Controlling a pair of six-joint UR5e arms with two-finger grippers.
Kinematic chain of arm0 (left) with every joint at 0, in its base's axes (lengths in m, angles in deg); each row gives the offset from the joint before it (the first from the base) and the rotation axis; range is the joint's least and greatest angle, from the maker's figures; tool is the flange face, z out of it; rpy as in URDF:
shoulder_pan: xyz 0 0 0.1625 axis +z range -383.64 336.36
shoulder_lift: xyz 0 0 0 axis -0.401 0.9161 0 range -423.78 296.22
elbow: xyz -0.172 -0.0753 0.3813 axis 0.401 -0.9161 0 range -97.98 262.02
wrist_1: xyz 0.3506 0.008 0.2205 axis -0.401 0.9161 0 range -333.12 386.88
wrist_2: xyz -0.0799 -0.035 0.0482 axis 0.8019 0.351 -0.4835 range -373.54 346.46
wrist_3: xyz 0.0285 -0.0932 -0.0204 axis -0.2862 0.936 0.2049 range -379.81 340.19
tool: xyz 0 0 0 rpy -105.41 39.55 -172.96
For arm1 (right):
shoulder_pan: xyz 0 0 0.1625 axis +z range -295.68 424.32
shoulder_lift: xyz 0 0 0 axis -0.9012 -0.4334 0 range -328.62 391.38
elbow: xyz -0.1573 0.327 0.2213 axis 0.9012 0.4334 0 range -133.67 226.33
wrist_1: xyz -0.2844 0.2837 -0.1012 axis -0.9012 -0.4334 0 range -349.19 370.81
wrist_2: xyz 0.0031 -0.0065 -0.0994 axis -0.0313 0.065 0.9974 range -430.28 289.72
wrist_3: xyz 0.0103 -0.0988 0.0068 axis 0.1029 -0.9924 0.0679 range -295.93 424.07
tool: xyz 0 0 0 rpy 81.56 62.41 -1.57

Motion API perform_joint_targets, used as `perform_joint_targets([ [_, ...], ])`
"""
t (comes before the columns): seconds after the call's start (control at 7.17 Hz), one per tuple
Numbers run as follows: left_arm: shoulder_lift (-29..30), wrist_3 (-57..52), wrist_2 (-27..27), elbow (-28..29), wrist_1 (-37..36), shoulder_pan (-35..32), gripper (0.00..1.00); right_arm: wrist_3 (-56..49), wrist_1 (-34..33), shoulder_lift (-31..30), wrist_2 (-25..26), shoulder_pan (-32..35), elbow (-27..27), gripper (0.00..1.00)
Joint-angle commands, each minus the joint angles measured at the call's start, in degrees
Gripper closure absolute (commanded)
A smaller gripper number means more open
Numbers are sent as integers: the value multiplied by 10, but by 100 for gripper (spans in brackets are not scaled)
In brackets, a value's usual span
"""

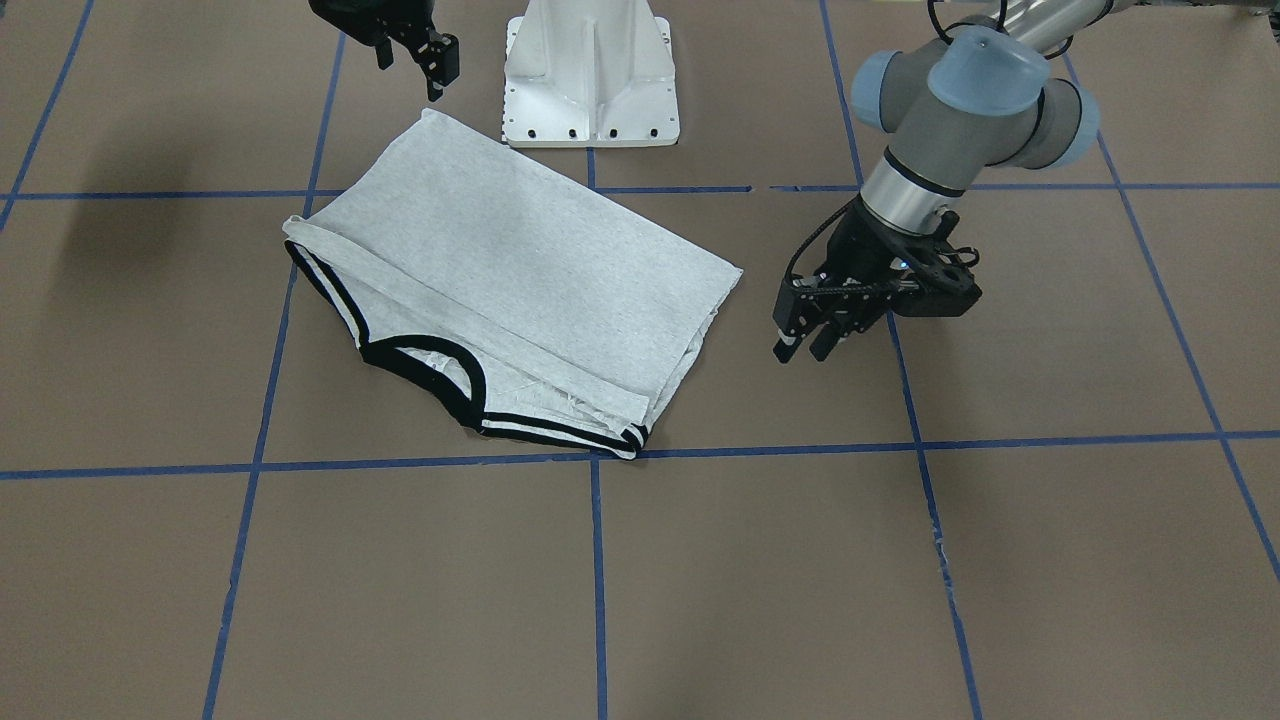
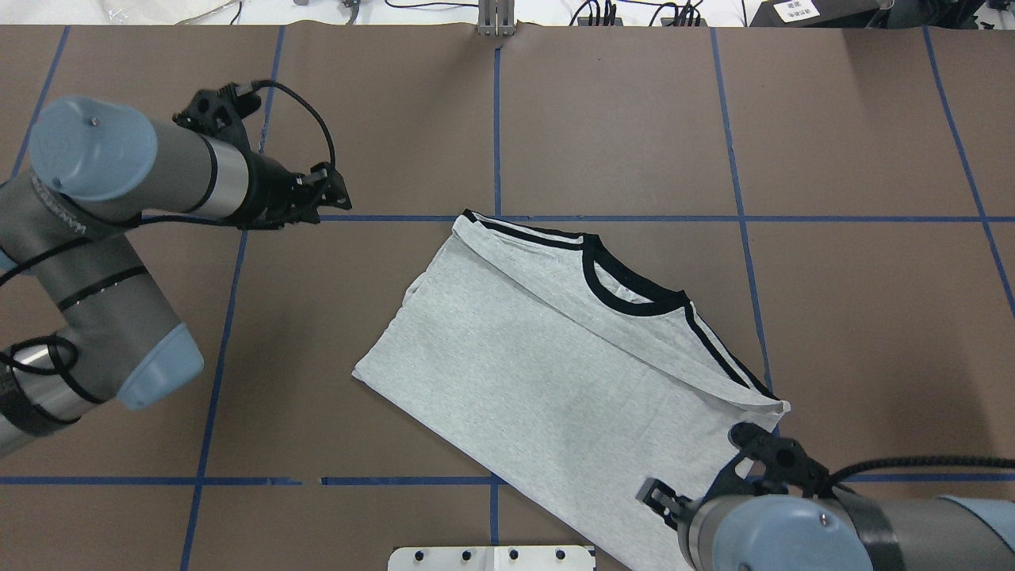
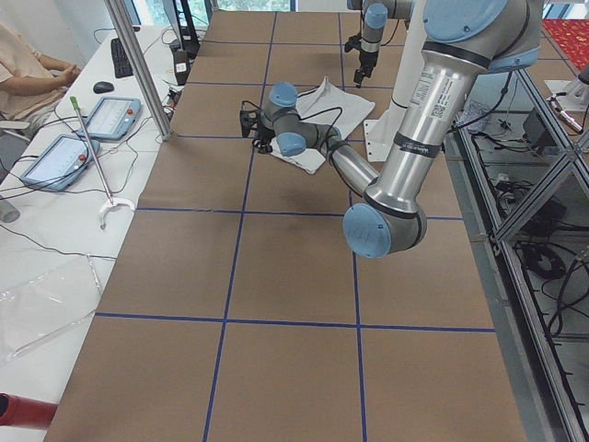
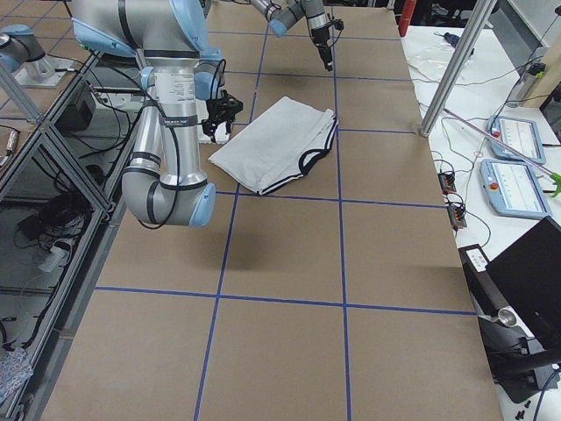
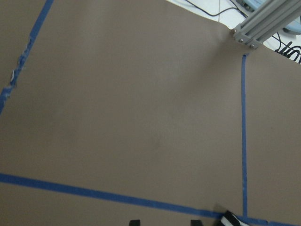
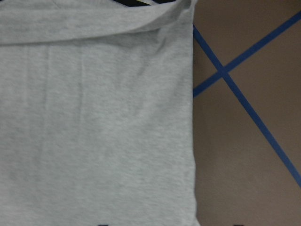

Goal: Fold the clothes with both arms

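Both hang spread and empty: left fingers (image 1: 822,343) beside the folded T-shirt (image 1: 520,265) on the desk (image 1: 900,560), right fingers (image 1: 443,65) over one corner of it.

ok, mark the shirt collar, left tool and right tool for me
shirt collar (image 2: 634,308): overhead view, on the black neck band.
left tool (image 1: 806,348): front-facing view, midway between its fingertips.
right tool (image 1: 410,72): front-facing view, midway between its fingertips.
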Motion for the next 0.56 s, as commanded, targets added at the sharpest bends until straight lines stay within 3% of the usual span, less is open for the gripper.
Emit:
perform_joint_targets([
  [0.0, -22, 94, 21, -25, -9, 74, 44, -60, 3, 83, 1, 128, 48, 0],
  [0.14, -22, 136, 33, -13, -9, 98, 44, -83, 43, 88, 1, 166, 64, 0],
  [0.28, -24, 169, 29, -12, -11, 117, 44, -84, 155, 87, 0, 191, 97, 0],
  [0.42, -24, 178, 28, -9, -12, 119, 44, -82, 206, 85, 2, 193, 144, 0],
])
